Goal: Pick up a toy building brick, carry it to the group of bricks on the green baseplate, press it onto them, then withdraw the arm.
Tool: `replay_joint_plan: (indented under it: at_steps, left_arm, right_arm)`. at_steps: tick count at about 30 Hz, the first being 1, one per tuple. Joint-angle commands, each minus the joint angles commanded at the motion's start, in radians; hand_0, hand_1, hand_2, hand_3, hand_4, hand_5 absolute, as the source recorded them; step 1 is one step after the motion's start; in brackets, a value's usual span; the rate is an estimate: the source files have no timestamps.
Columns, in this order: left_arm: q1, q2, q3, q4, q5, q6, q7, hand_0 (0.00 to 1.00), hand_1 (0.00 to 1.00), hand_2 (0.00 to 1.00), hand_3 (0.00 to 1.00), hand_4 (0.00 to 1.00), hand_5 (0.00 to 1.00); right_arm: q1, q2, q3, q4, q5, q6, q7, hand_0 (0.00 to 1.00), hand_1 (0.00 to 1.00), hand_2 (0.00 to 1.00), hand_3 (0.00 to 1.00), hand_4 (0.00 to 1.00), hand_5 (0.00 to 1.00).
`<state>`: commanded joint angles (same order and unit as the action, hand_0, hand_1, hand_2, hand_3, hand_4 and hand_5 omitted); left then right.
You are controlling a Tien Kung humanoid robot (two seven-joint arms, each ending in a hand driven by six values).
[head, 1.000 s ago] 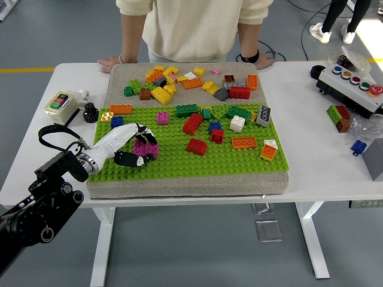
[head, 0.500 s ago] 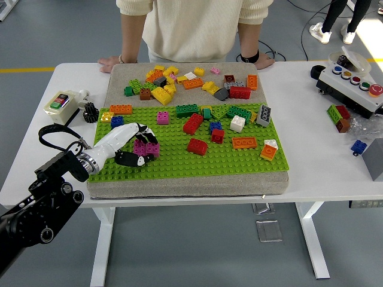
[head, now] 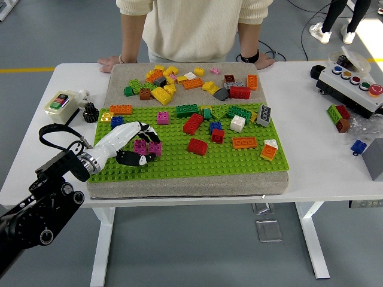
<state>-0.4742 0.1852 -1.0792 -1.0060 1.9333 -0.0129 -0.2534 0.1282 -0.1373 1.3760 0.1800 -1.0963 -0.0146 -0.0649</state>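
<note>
A magenta brick (head: pixel 148 147) sits low on the left part of the green baseplate (head: pixel 179 161). My left hand (head: pixel 139 147), white with black fingertips, reaches in from the lower left and is shut on it, thumb on the near side and fingers over the far side. Other bricks stand scattered on the baseplate: a red one (head: pixel 197 146), an orange one (head: pixel 244 142), a white one (head: pixel 237 124) and a green group (head: pixel 238 113). My right hand is out of view.
Several loose bricks (head: pixel 179 81) lie on the grey mat behind the baseplate. A person stands at the far side with both hands (head: pixel 109 63) resting on the table. A button box (head: pixel 353 81) and a few bricks (head: pixel 340 116) are at the right, a small switch box (head: pixel 60 103) at the left.
My left hand and the magenta brick have shifted very slightly to the right and away from me. Nothing else has moved.
</note>
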Motion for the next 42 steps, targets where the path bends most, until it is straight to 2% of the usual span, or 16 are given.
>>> replay_joint_plan:
  at_steps: [42]
  left_arm:
    - [0.000,-0.008,-0.003,0.021,0.007,-0.003,-0.002,0.624,0.582,0.570,0.537,0.719,0.002]
  right_arm:
    - [0.002,-0.001,0.007,0.000,-0.003,0.003,0.000,0.753,0.674,0.725,0.656,0.911,0.486]
